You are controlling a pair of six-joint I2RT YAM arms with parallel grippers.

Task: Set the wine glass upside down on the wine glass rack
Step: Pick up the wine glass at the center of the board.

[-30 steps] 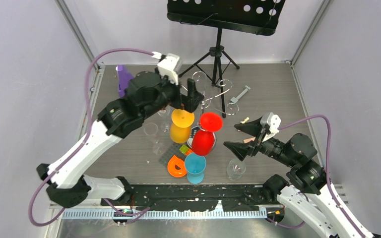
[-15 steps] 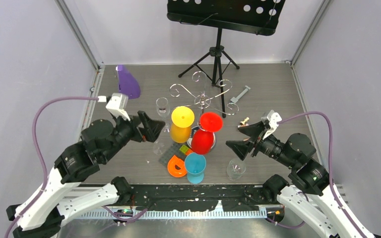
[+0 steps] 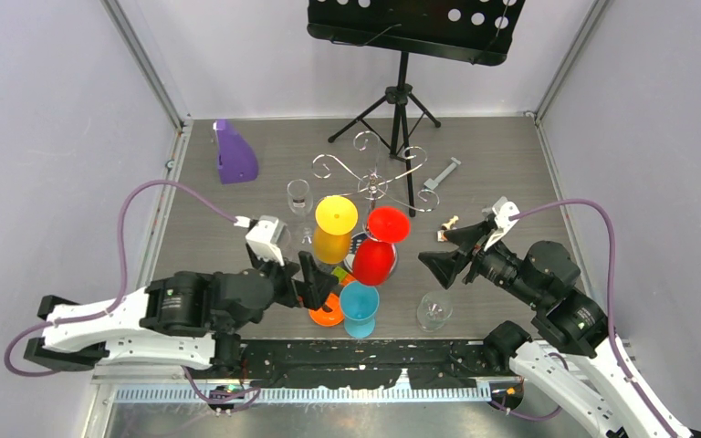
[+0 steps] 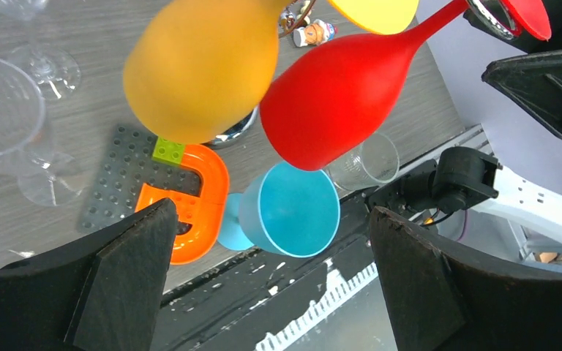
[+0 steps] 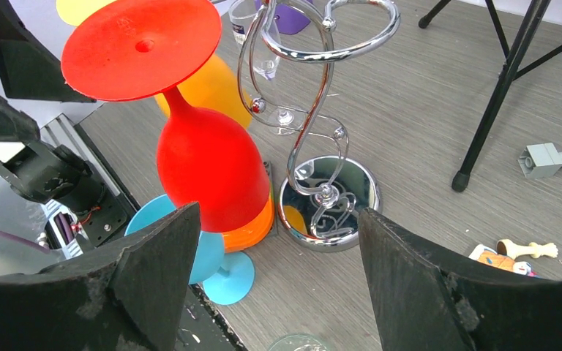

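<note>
Wine glass rack: chrome, mid-worktop, in front of the black music stand, round mirror base flat down, curled arms at top
Yellow wine glass: hung upside down from a rack arm on the near left side, foot up, bowl down
Red wine glass: hung upside down just right of the yellow one, bowls close together, contact not clear
Blue wine glass: off the rack, apparently upright on the worktop, near side, below the red bowl
Clear wine glass: standing on the worktop, near right of the rack
Second clear wine glass: standing left of the rack, far of the yellow one
Orange piece: flat, just left of the blue glass, beside a grey stud plate
Left claw: released, spread wide, grasping nothing, held up over the near side, left of the blue glass
Right claw: released, grasping nothing, right of the rack, pointed towards it, apart from it
</note>
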